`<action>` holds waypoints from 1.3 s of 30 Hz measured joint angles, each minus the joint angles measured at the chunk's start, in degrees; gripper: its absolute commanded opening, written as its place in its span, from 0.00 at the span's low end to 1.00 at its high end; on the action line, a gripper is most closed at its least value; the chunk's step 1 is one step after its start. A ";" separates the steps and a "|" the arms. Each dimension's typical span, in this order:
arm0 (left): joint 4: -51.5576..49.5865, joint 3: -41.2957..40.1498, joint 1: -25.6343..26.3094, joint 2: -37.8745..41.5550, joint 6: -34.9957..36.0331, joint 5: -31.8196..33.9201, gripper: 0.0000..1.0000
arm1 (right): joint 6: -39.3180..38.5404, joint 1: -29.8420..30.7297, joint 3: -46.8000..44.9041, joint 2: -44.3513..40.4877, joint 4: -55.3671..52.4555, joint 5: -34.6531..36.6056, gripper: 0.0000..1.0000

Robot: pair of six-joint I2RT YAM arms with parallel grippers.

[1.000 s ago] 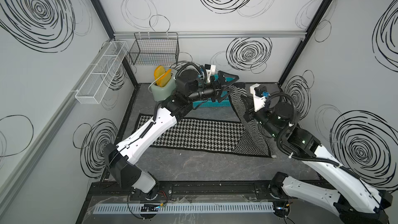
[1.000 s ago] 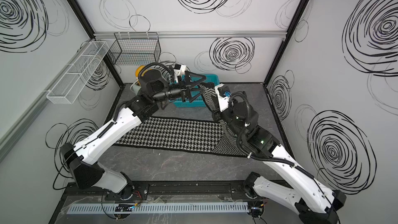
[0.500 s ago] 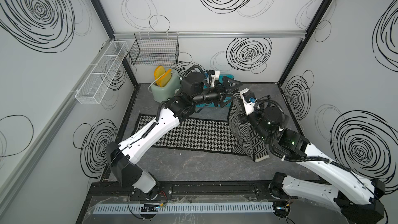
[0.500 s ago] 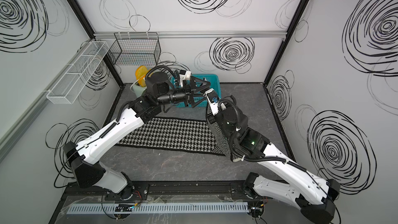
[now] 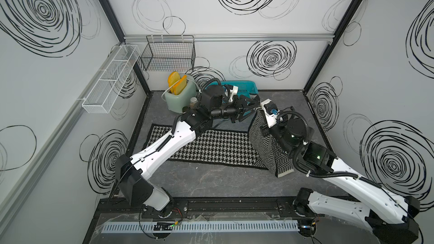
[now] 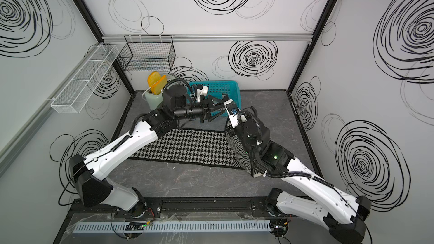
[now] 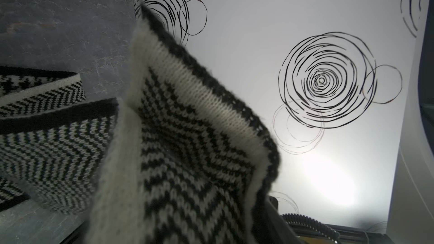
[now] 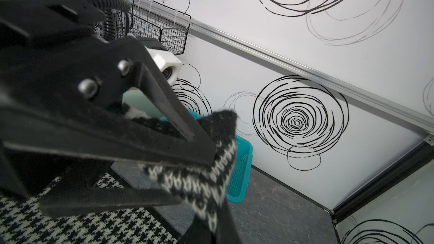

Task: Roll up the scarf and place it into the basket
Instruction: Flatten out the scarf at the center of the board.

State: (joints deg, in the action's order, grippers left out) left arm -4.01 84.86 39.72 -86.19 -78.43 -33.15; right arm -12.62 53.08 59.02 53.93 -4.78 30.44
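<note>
On the surface (image 5: pixel 211 184), most of the scarf (image 5: pixel 211 149) is lying flat, unrolled, while one end is hanging raised near the basket (image 5: pixel 244 85), which is holding none of it. The right tool (image 5: pixel 261 116) is clamping that end; the left tool (image 5: pixel 254 103) is pinching its corner. Rolling and placing are both waiting.

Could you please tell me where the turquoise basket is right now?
In both top views the basket sits at the far edge of the table, just right of the toaster and partly hidden behind the left gripper.
</note>
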 measured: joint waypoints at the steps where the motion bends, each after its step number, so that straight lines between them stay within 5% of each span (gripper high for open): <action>1: 0.17 -0.22 -0.20 0.20 0.04 0.02 0.42 | 0.00 0.02 0.00 0.00 0.00 -0.02 0.00; 3: 0.63 -0.24 -0.74 0.31 0.17 -0.04 0.34 | 0.04 0.13 -0.04 -0.07 -0.04 -0.07 0.00; 6: 1.14 -0.24 -1.75 0.31 0.61 -0.37 0.00 | 0.26 0.44 -0.46 -0.52 -0.15 -0.72 0.03; 10: 1.64 -0.24 -3.72 0.31 1.62 -2.03 0.00 | 0.72 0.74 -0.85 -1.05 -0.57 -2.34 0.12; 14: 0.02 0.74 -6.62 0.22 4.94 -4.26 0.00 | 2.32 0.85 -0.83 -1.14 -1.25 -4.28 0.56; 18: -5.88 6.64 -11.61 -0.81 12.83 -6.05 0.00 | 6.88 -0.63 0.90 -1.44 -4.90 -8.85 0.71; 22: -8.87 8.48 -17.68 0.09 22.18 -9.42 0.00 | 14.71 -11.02 5.92 -1.38 -10.78 -19.54 0.73; 29: -22.69 7.52 -22.60 4.33 42.49 -6.38 0.00 | 27.61 -42.95 10.03 0.76 -22.53 -37.16 0.73; 39: -26.62 -2.75 -24.55 11.56 52.00 -3.65 0.00 | 31.93 -45.62 -3.30 9.33 -28.89 -45.97 0.76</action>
State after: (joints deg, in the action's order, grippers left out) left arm -30.63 82.11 15.18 -74.63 -26.44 -36.80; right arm 19.31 7.46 55.72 63.26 -33.67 -15.53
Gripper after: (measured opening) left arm 0.051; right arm 0.749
